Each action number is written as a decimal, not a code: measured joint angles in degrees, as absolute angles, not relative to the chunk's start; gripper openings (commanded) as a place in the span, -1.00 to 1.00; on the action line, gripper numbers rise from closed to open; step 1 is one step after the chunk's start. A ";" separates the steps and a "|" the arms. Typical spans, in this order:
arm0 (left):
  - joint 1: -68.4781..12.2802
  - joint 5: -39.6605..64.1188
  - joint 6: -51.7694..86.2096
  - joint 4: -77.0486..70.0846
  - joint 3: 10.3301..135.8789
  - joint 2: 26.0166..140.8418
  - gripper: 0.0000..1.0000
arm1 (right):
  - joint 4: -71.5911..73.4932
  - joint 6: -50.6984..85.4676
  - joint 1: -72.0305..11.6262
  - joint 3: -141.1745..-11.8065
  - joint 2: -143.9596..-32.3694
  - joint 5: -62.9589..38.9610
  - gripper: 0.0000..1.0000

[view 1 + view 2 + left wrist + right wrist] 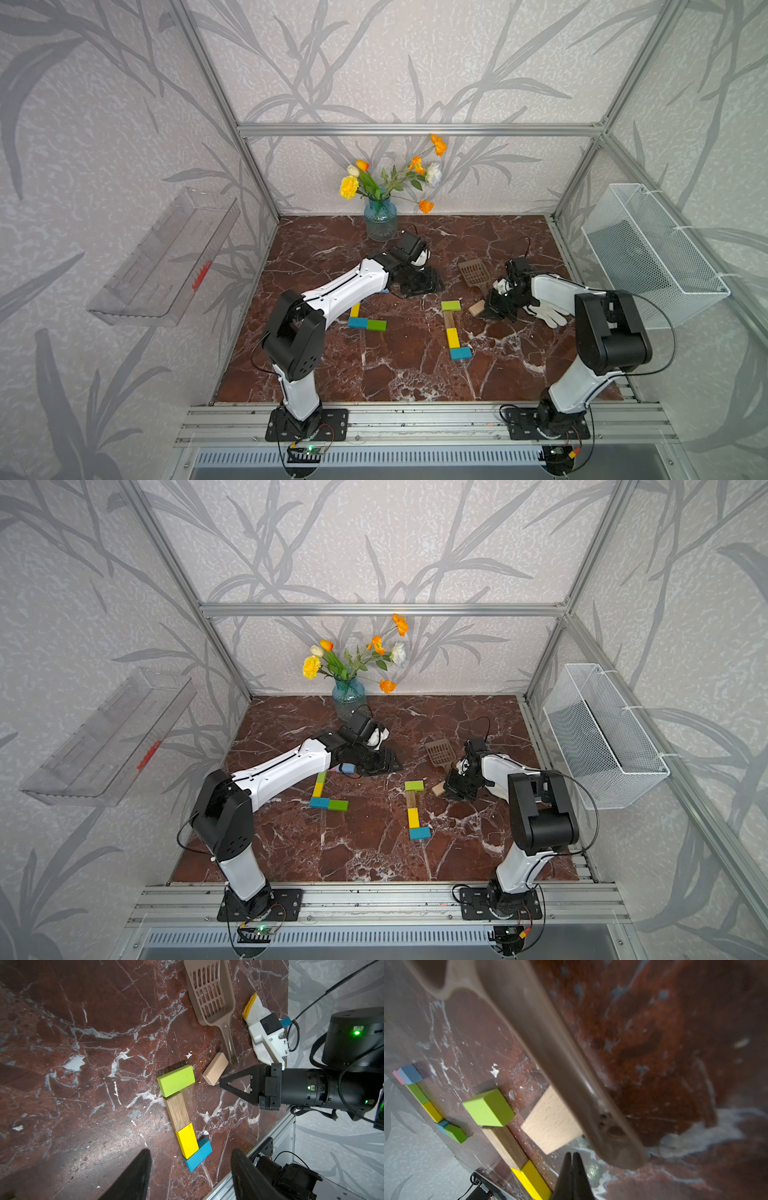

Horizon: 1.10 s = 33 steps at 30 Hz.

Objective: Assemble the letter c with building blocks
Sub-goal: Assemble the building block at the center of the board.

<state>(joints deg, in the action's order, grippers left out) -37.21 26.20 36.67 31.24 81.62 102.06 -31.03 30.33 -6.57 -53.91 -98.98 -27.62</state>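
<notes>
Tan block (pixel 215 1071) right of centre, just beside pinched-together, empty right gripper (pixel 222 1084); left gripper (pixel 190 1155) apart; four blocks (pixel 178 1113) adjacent, one scoop (pixel 209 995).

Both arms, left arm (pixel 345 291) and right arm (pixel 573 390), wear white shells dotted with small dark screws, with bulky black joints and black base plates (pixel 336 424) on the near rail. Thin black cables loop alongside. The right gripper (pixel 220 1082) is black and triangular — green lights (pixel 356 1032) glow behind it.

Loose block (pixel 476 307) is lying just R of block row (pixel 451 337), w/ scoop (pixel 473 272) sitting behind it, vase (pixel 380 220) standing at back.
</notes>
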 measured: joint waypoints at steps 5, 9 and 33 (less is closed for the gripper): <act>-36.62 26.65 36.49 30.59 79.22 101.93 0.23 | -30.74 31.59 -7.66 -55.33 -100.42 -26.33 -1.00; -36.25 26.89 36.49 29.93 78.22 101.91 0.23 | -30.52 32.03 -8.54 -57.04 -101.27 -25.52 -1.00; -36.18 27.27 37.06 26.94 75.16 100.36 0.20 | -37.28 26.35 -11.38 -65.36 -96.60 -19.53 -1.00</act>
<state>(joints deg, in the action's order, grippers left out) -36.18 27.27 37.06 26.94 75.16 100.36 -37.28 26.35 -11.38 -65.36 -96.60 -19.53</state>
